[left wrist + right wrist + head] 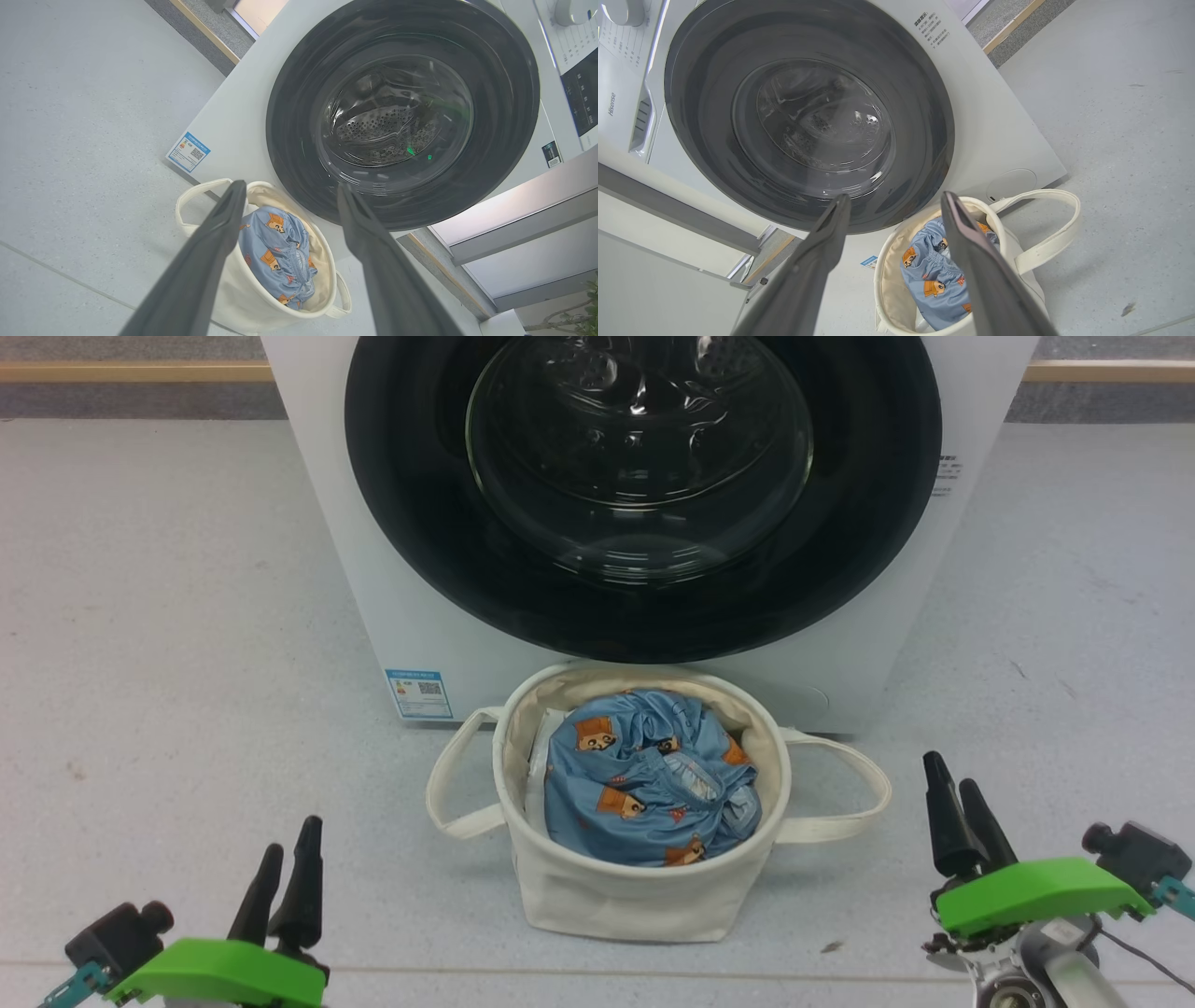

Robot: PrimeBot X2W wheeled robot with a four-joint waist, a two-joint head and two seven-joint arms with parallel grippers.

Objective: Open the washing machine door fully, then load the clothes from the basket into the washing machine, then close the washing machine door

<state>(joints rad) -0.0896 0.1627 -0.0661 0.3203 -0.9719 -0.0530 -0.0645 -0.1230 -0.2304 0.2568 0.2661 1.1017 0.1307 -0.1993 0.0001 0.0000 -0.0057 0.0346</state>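
"Jaws first: how do they stand?"

"Both pairs are spread wide and empty. The left gripper hangs at the near left and the right gripper at the near right, each well apart from the laundry."

"And between them?"

"A little farther off, the basket stands upright on the floor, just in front of the washing machine. Its loop handles droop to either side. The clothes are bundled inside it, blue with orange-brown bears, and some white fabric is tucked at their left."

"Farther still?"

"The washing machine door has a glossy black rim round a bulging glass bowl and sits flush against the white front. I judge nothing is done yet: opening, loading and closing are all left."
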